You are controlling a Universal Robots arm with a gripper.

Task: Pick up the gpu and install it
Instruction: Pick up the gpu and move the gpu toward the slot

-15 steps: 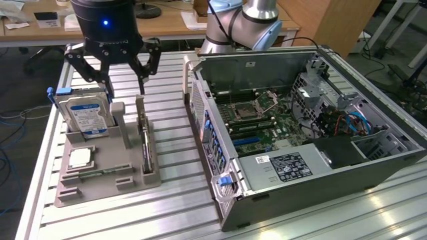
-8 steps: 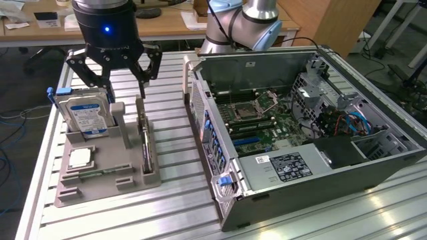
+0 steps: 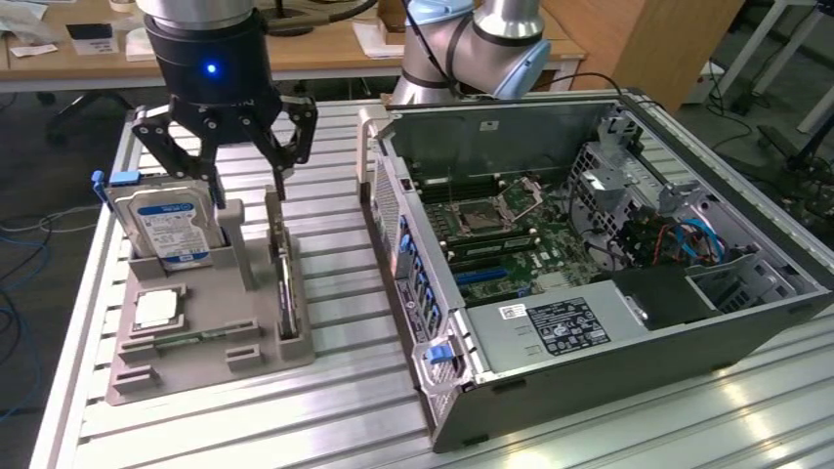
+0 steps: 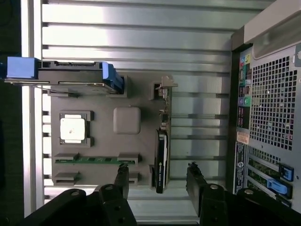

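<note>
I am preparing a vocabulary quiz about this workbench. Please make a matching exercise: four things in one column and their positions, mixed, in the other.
1 gpu
2 hard drive
3 processor chip
4 computer case

a lies flat in a square recess
b open, motherboard visible
c stands on edge in a narrow slot
d stands upright, blue label facing out

Pairs: 1-c, 2-d, 3-a, 4-b

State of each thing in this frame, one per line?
pincer: open, over the gpu, holding nothing
gpu: on edge in the gray holder, not installed
hard drive: upright in the gray holder
processor: flat in its recess
computer case: lying on its side, open
</note>
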